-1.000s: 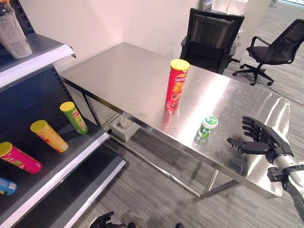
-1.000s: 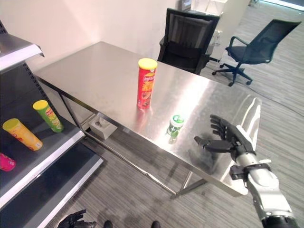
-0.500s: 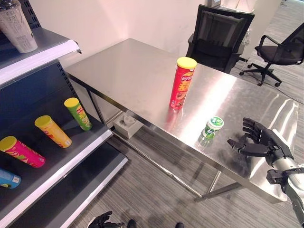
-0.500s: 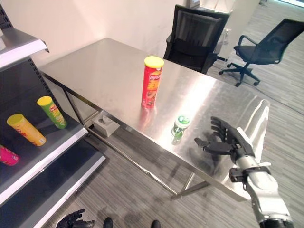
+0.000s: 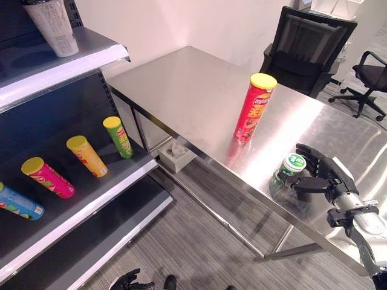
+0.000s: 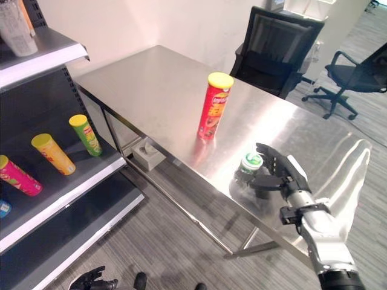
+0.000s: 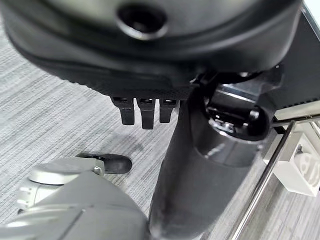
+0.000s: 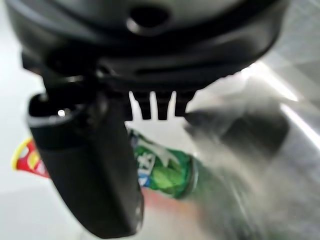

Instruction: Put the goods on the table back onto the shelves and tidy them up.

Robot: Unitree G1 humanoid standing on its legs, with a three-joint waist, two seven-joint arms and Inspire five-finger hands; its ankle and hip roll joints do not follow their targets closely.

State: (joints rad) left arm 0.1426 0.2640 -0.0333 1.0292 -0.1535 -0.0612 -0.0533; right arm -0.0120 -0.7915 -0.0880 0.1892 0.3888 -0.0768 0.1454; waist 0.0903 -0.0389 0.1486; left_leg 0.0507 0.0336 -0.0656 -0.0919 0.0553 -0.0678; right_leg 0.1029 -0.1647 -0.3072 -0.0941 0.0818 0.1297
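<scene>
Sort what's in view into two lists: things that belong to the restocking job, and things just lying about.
Belongs to the job:
- green bottle, standing on the steel table, right hand open beside it
- red chip can, upright on the table
- shelf, where they go

Just lying about:
- tissue box under the table
- two office chairs
- left hand, idle, hanging low

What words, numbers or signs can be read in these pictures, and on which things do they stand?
Little can be read.
Red can on the table: "Lay's"; other print too small.
Green bottle beside the right hand: label blurred.
Green can, orange can, pink can, blue can on the shelf: print too small.
Cup on the upper shelf: illegible.
</scene>
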